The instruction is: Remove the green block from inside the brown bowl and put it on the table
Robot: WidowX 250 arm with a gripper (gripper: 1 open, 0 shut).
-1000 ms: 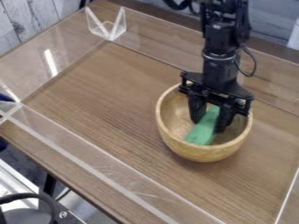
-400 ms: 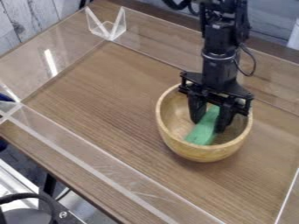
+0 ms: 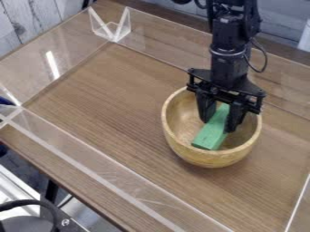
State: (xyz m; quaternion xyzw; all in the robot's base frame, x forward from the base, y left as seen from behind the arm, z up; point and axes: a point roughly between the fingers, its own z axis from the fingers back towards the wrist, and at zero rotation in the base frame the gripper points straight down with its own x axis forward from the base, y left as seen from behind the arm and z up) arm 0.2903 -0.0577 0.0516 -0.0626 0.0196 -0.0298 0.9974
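Note:
The green block [image 3: 212,133] leans tilted inside the brown bowl [image 3: 179,145], its lower end near the bowl's floor and its upper end up between my fingers. My gripper [image 3: 226,112] reaches straight down into the bowl from above, and its dark jaws are closed on the block's upper end. The bowl rests on the table [image 3: 109,100], right of centre. The block's top end is partly hidden by the fingers.
Low clear acrylic walls [image 3: 49,63] border the tabletop, with a clear corner bracket [image 3: 111,25] at the back left. The wood surface stretches left of and in front of the bowl. A dark cable [image 3: 24,213] lies off the table at the bottom left.
My gripper has risen slightly, and the green block has come up and shifted a little to the right with it. The bowl has stayed put.

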